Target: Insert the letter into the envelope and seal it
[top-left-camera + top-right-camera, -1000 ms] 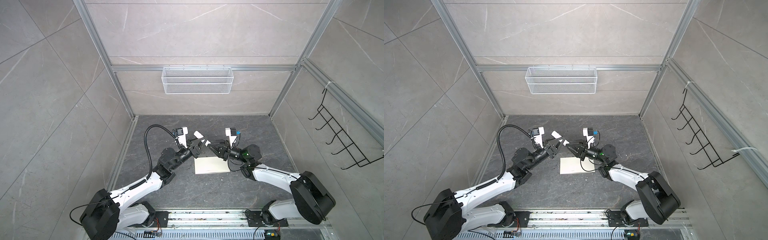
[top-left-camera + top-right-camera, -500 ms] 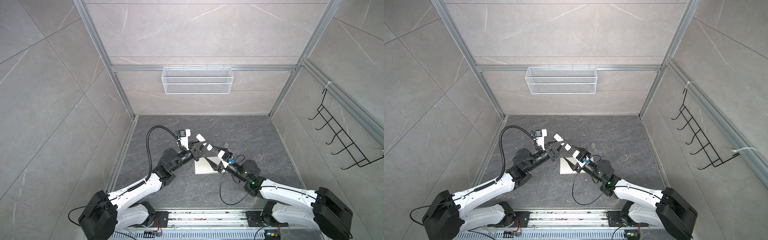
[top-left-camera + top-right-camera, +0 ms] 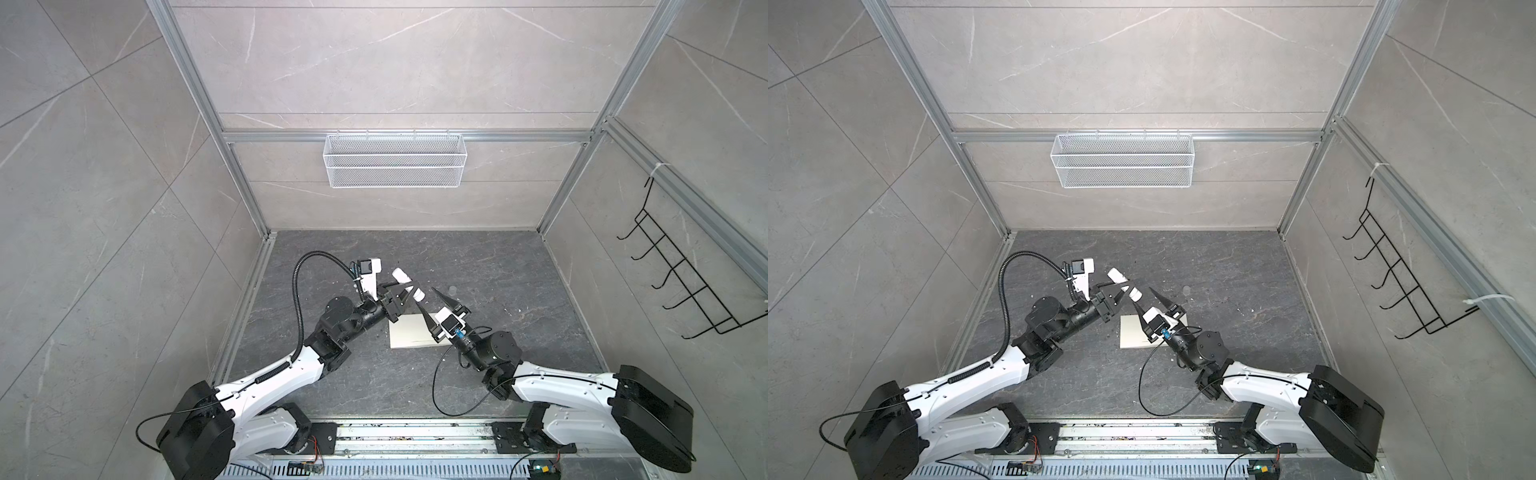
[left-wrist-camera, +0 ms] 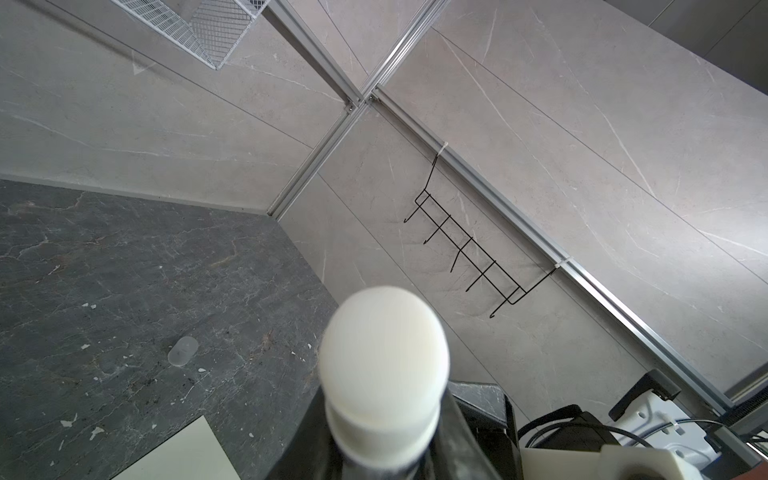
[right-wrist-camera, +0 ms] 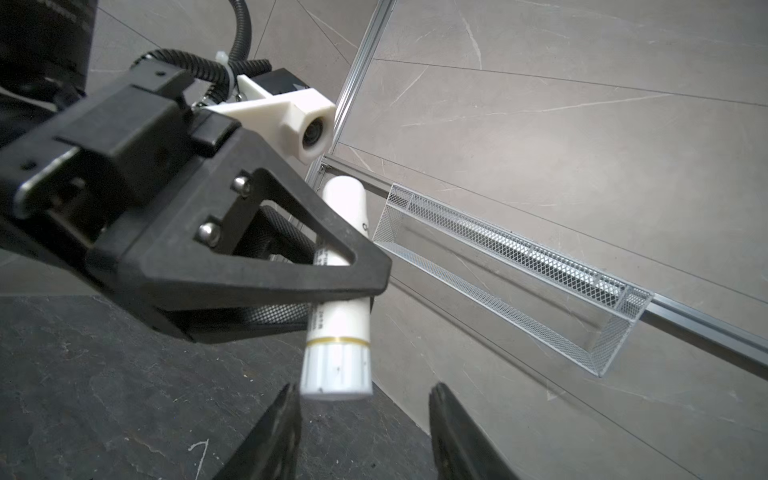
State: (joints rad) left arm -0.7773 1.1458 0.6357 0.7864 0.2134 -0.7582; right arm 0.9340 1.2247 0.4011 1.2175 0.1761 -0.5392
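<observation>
The cream-white envelope (image 3: 409, 336) (image 3: 1131, 334) (image 4: 187, 453) lies flat on the dark table. The letter is out of view. Above the envelope's far edge my left gripper (image 3: 409, 286) (image 3: 1122, 289) (image 5: 365, 286) is shut on a white tube (image 3: 406, 284) (image 3: 1123, 284) (image 4: 384, 353) (image 5: 338, 332), held across its middle. My right gripper (image 3: 424, 296) (image 3: 1142, 295) (image 5: 361, 388) is open, pointing up at the tube's lower end. That end sits just beyond the fingertips, beside one finger, and is not gripped.
A small clear cap (image 3: 452, 289) (image 3: 1187, 289) (image 4: 183, 351) lies on the table just right of the grippers. A white wire basket (image 3: 395, 160) hangs on the back wall. A black hook rack (image 3: 681, 282) hangs on the right wall.
My right arm has drawn back from the tube toward the front and turned, so its open gripper now points up at the tube's end. The left gripper has barely moved, tube still held.
</observation>
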